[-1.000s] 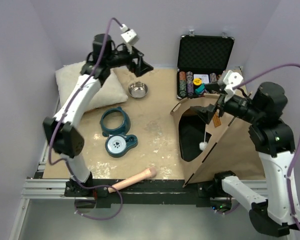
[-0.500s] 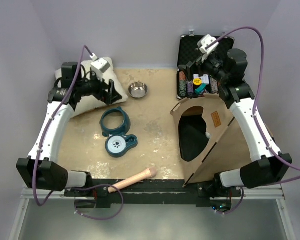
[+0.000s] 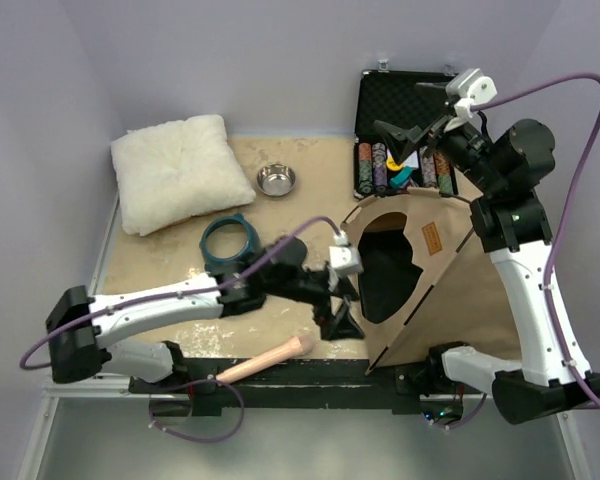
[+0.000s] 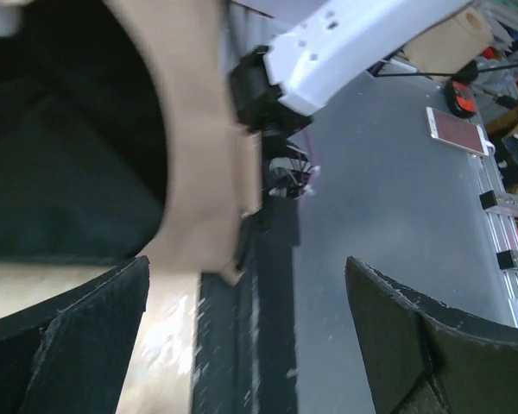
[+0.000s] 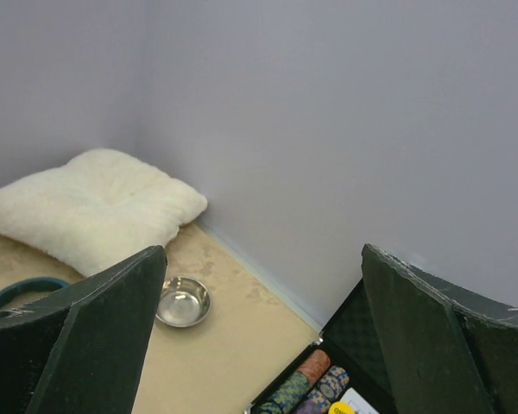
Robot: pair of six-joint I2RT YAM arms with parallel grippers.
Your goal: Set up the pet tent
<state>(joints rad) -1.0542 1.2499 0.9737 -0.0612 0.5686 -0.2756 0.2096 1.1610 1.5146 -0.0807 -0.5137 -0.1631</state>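
The pet tent (image 3: 450, 275) stands as a tan pyramid at the right of the table, its dark arched entrance facing left. My left gripper (image 3: 342, 305) is open and empty, well above the table just left of the entrance's near corner. In the left wrist view the tent's tan entrance rim (image 4: 198, 129) and black interior (image 4: 60, 129) lie ahead of the open gripper (image 4: 246, 336), not between the fingers. My right gripper (image 3: 412, 112) is open and empty, raised above the far side of the tent. It is also open in the right wrist view (image 5: 263, 336).
An open black case with poker chips (image 3: 410, 110) stands behind the tent. A fluffy white pillow (image 3: 175, 170), a steel bowl (image 3: 276, 180) and a teal ring (image 3: 228, 242) lie to the left. A pink stick (image 3: 270, 358) lies at the table's near edge.
My left arm has swung from beside the pillow down and right to the tent's entrance. My right gripper has shifted a little up and toward the far wall, still raised over the case.
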